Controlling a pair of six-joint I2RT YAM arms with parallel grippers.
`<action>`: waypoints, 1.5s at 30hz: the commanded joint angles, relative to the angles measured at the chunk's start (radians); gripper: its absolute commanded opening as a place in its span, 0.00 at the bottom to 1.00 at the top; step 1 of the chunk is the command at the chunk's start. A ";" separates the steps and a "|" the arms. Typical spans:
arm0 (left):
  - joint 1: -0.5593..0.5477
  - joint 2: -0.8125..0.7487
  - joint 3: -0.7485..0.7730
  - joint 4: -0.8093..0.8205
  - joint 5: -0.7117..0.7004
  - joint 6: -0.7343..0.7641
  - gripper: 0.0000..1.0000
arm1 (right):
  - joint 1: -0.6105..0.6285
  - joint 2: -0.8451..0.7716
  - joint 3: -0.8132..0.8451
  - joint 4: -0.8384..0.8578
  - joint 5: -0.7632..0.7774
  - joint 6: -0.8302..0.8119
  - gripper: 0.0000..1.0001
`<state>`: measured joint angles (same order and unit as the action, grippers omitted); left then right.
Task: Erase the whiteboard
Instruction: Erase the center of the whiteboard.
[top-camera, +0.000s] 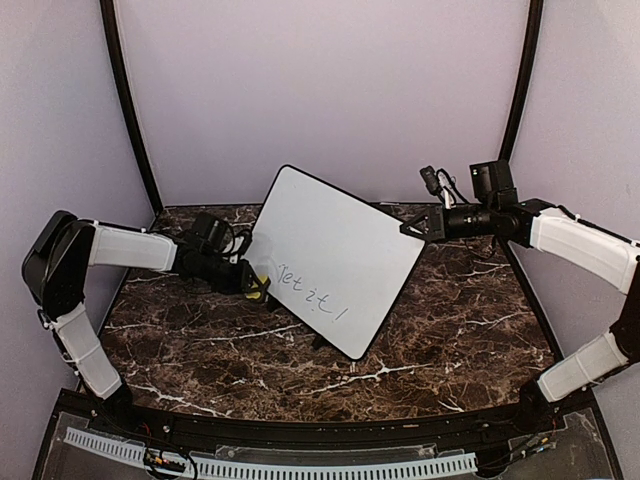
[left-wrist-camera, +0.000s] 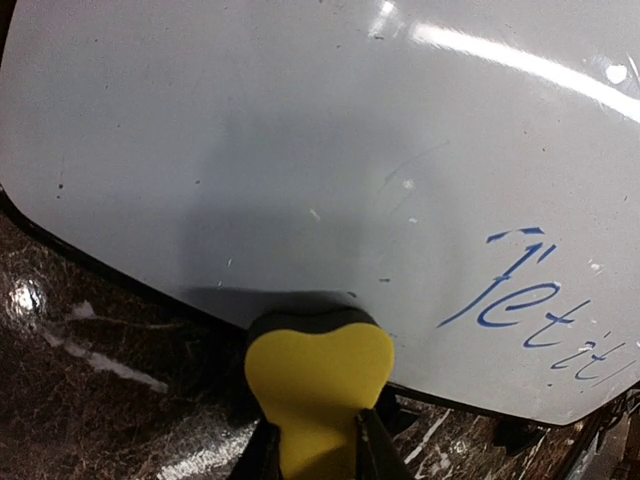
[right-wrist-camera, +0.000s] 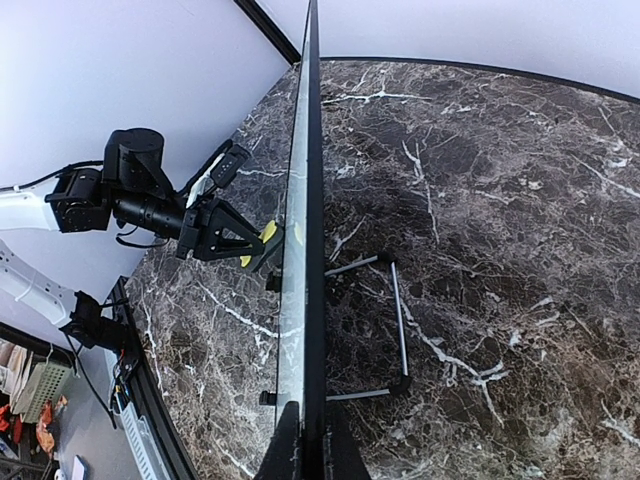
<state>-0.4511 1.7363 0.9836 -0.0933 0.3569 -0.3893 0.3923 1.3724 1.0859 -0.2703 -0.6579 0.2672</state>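
The whiteboard (top-camera: 345, 240) stands tilted on the marble table, with blue handwriting (top-camera: 312, 293) near its lower edge. My left gripper (top-camera: 248, 280) is shut on a yellow eraser (top-camera: 258, 288), which rests at the board's lower left edge. In the left wrist view the eraser (left-wrist-camera: 318, 375) sits between the fingers (left-wrist-camera: 262, 445), its dark felt against the whiteboard (left-wrist-camera: 300, 140), left of the handwriting (left-wrist-camera: 540, 300). My right gripper (top-camera: 414, 228) is shut on the board's right corner. The right wrist view shows the whiteboard (right-wrist-camera: 297, 250) edge-on between the right gripper's (right-wrist-camera: 311, 440) jaws.
A wire stand (right-wrist-camera: 400, 320) props the board from behind on the dark marble table (top-camera: 460, 320). Curved black poles (top-camera: 125, 100) and white walls enclose the back. A clear tray with a white rail (top-camera: 300, 465) runs along the near edge.
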 joint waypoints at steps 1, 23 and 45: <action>-0.017 0.018 0.113 -0.020 -0.011 0.023 0.00 | 0.018 -0.002 -0.013 0.027 -0.042 -0.109 0.00; -0.107 0.025 0.061 -0.085 -0.083 0.060 0.00 | 0.019 0.000 -0.016 0.024 -0.040 -0.109 0.00; -0.072 0.053 0.196 -0.099 -0.051 0.118 0.00 | 0.019 -0.015 -0.022 0.024 -0.037 -0.106 0.00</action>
<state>-0.5198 1.7817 1.2407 -0.2016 0.2871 -0.2871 0.3908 1.3701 1.0821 -0.2722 -0.6533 0.2687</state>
